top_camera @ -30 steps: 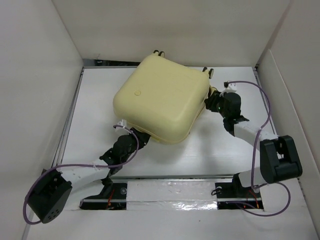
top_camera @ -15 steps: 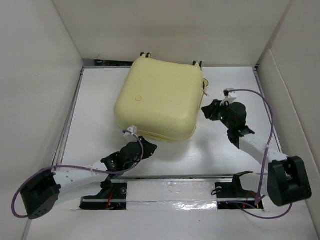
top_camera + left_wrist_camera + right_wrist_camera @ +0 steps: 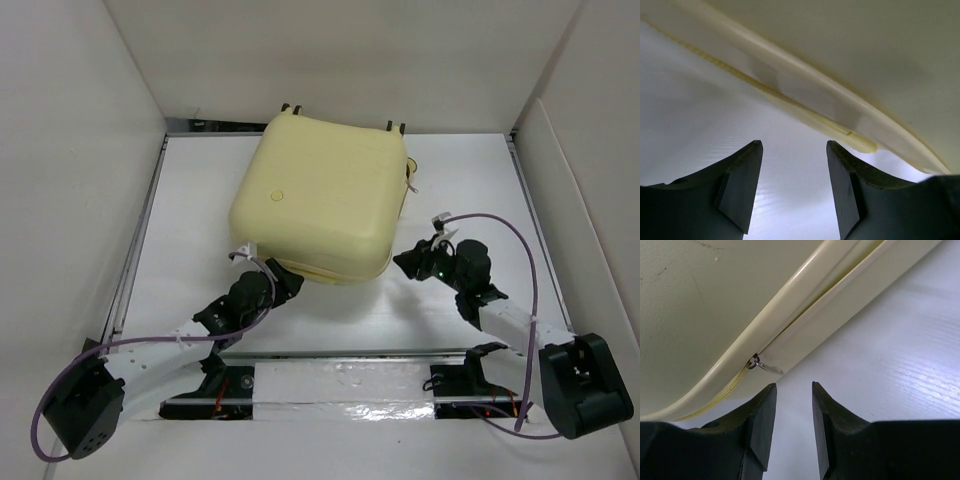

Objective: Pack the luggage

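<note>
The luggage [image 3: 318, 195], a pale-yellow hard-shell suitcase, lies flat and closed on the white table [image 3: 470, 190], with its wheels [image 3: 293, 107] at the far edge. My left gripper [image 3: 290, 283] sits at its near edge, open and empty. In the left wrist view the left gripper [image 3: 794, 145] points at the luggage [image 3: 865, 60] seam just ahead. My right gripper [image 3: 400, 262] is by the near right corner, open and apart from the shell. The right wrist view shows the right gripper [image 3: 793, 386] just below the metal zipper pull [image 3: 765, 366] on the luggage [image 3: 715, 300].
White walls [image 3: 80, 200] enclose the table on the left, back and right. A taped rail [image 3: 340, 385] with both arm bases runs along the near edge. Purple cables [image 3: 500, 225] loop off each arm.
The luggage turned slightly on the table a second ago and has since stayed still. The left gripper opened at its near edge. The right gripper drew back toward the near right corner.
</note>
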Controlling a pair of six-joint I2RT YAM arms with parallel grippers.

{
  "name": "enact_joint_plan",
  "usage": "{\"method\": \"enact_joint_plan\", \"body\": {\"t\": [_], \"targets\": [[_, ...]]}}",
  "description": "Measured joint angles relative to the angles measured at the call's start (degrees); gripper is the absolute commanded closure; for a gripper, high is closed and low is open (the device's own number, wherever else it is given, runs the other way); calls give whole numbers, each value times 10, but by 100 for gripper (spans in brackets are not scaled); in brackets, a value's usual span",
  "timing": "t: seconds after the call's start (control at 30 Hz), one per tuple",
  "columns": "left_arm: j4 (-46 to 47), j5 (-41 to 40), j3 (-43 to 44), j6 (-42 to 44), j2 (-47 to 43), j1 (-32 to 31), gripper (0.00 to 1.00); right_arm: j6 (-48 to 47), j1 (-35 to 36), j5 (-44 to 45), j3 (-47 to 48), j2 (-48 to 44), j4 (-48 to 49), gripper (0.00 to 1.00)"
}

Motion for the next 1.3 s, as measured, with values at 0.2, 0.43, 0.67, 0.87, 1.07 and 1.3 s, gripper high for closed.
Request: {"method": "enact_joint_plan", "body": {"t": [0.2,0.43,0.67,0.87,1.07,1.3], "targets": [[0,3,40,26,10,36,50,-15,24,-16,29,41,3,60],[-43,1,64,49,-19,49,50,-26,47,0,40,43,1,61],[-57,2,76,53,-24,80,49,-43,57,10,44,47,0,59],[-78,2,76,52,-47,84,50,-73,57,6,52,57,0,61],[-94,0,50,47,-115,89,55,-91,57,-12,61,83,11,73],[-122,6,15,45,-127,89,61,-96,61,-18,62,111,33,85]]}}
